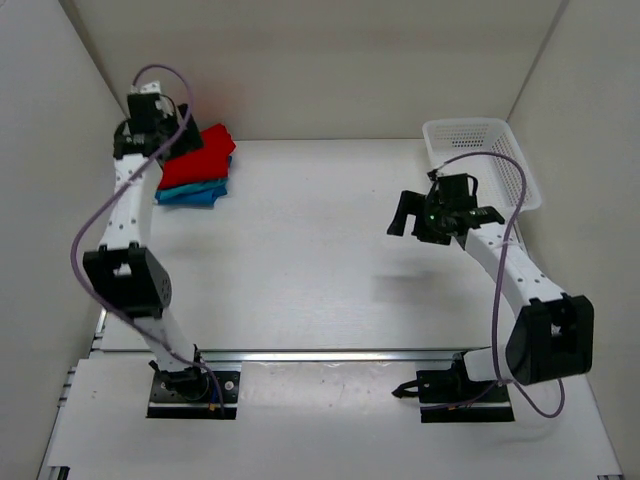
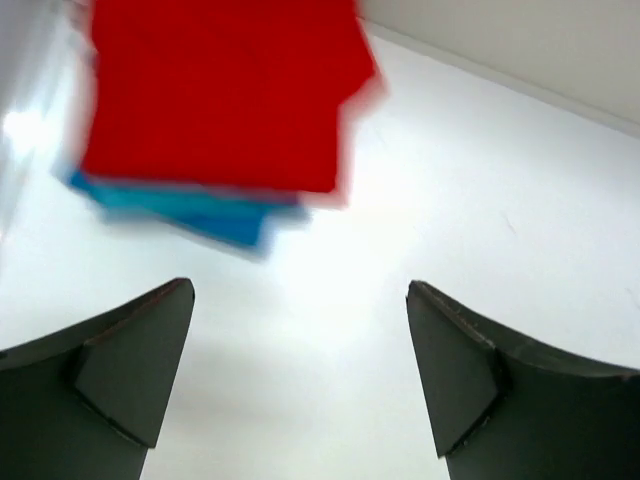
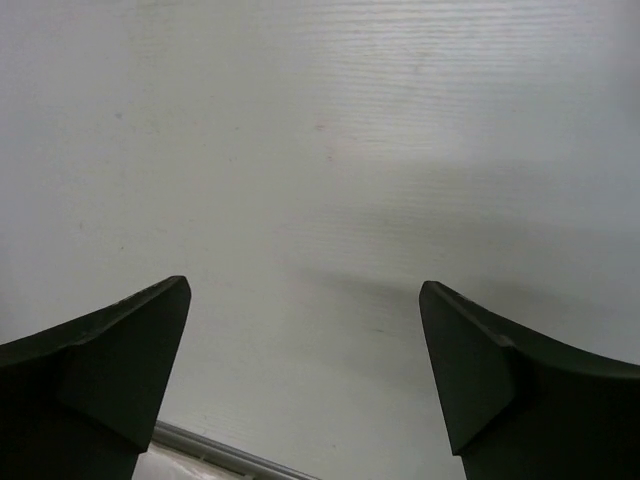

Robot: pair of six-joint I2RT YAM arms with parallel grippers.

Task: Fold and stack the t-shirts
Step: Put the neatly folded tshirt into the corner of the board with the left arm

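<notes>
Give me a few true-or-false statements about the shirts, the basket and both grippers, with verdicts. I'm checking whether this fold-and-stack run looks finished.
1. The red shirt lies on top of the stack. True.
2. The stack sits inside the white basket. False: it lies on the table in the far left corner, and the basket stands at the far right.
3. The left gripper is open and holds nothing. True.
4. The right gripper is clamped on a shirt. False: it is open, with only bare table showing between its fingers.
5. Teal and blue cloth shows beneath the red shirt. True.
</notes>
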